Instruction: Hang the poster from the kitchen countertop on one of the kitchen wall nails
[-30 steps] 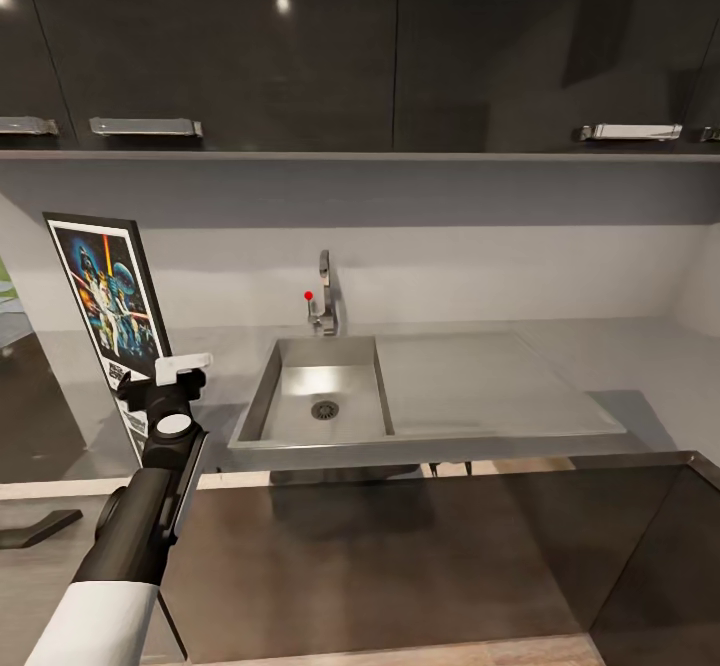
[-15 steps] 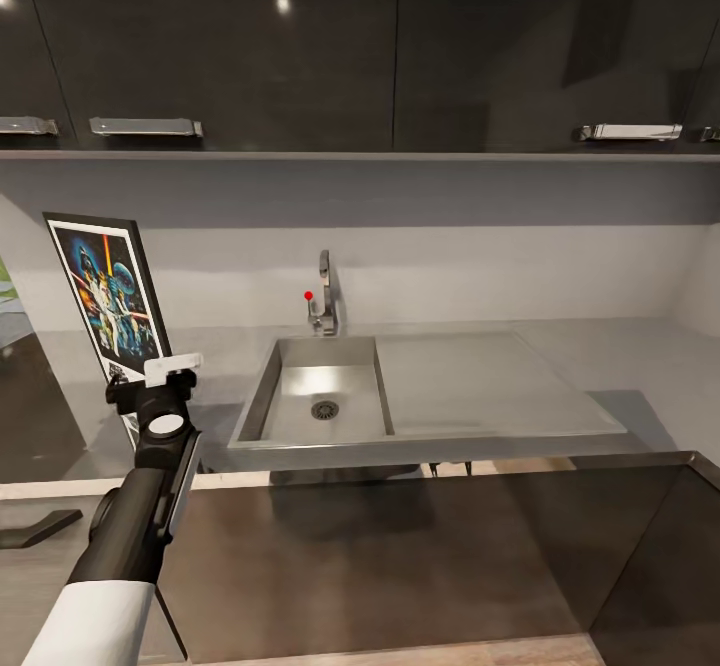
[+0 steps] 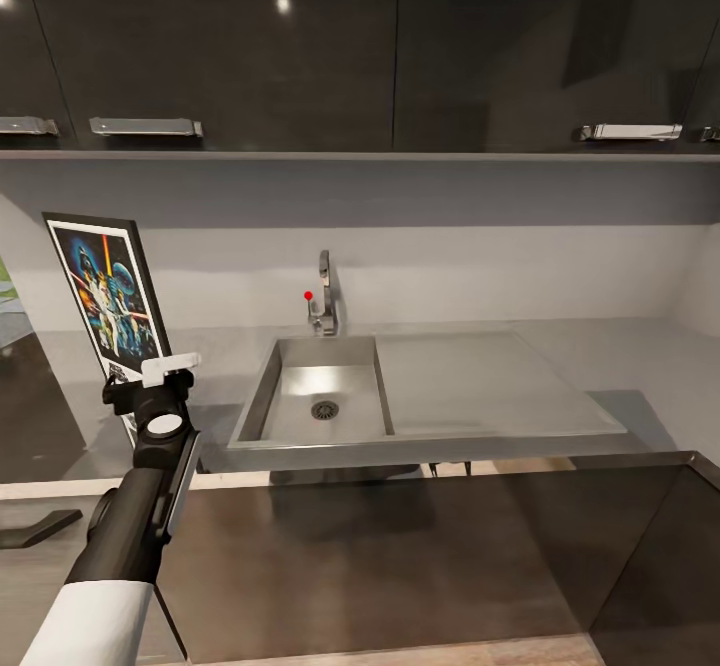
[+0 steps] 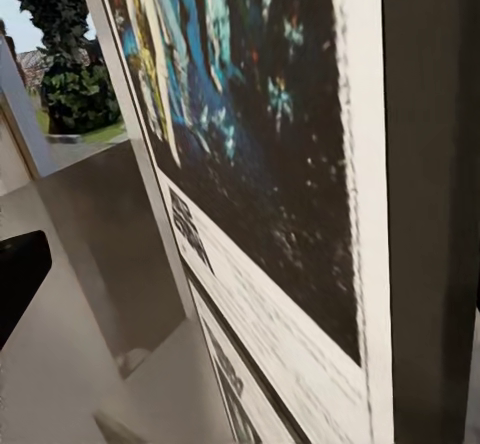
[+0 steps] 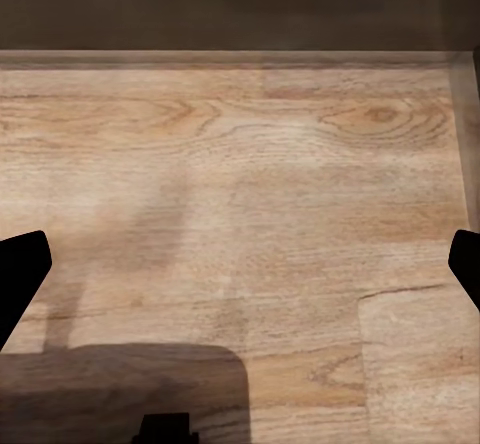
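Note:
The poster (image 3: 105, 291) stands upright at the left end of the pale grey kitchen countertop (image 3: 620, 366), clear of the backsplash. Its black frame, white border and blue artwork show very close in the left wrist view (image 4: 270, 164). My left gripper (image 3: 150, 381) is at the poster's lower right corner, open, its fingers spread to either side of the frame's edge. One black fingertip (image 4: 20, 274) stays apart from the poster face. My right gripper (image 5: 240, 264) hangs open over the wood plank floor with nothing between its fingers. The wall nails are out of view.
A steel sink (image 3: 320, 386) with drainer and chrome tap (image 3: 323, 296) sits in the worktop to the right of the poster. Dark glossy wall cabinets (image 3: 300, 46) hang above. Dark cabinet fronts (image 3: 400, 566) lie between me and the counter.
My left gripper has slid a little to the left, closer onto the poster's lower corner. The poster and the camera have not moved.

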Motion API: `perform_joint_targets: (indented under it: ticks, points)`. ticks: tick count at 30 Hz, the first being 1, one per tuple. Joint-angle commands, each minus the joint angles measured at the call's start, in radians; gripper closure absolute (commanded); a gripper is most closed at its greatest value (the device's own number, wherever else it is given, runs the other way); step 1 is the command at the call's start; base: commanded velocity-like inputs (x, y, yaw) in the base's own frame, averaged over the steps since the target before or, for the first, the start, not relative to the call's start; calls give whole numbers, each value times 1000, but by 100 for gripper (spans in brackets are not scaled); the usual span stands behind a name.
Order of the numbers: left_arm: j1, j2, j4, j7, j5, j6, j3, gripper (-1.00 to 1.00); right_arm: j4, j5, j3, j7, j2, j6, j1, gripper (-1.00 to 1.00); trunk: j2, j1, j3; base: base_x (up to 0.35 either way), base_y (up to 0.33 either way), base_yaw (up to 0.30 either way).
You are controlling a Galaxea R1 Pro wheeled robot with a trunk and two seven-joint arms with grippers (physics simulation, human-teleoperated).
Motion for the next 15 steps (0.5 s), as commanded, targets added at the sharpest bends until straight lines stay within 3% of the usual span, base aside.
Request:
perform_joint_targets:
  ticks: [1, 11, 12, 15]
  points:
    - [-1, 0, -1, 0, -9, 8, -1, -100, 1, 1, 1, 0, 0, -3, -1, -100, -1, 0, -1, 0, 0, 0]
    - [-1, 1, 1, -1, -9, 12, -2, -100, 1, 1, 1, 0, 0, -3, -1, -100, -1, 0, -1, 0, 0, 0]
    - [-1, 0, 2, -1, -9, 13, -2, 100, 1, 1, 1, 0, 0, -3, -1, -100, -1, 0, -1, 0, 0, 0]
    - [-1, 0, 4, -1, -9, 14, -3, 100, 1, 1, 1, 0, 0, -3, -1, -100, -1, 0, -1, 0, 0, 0]
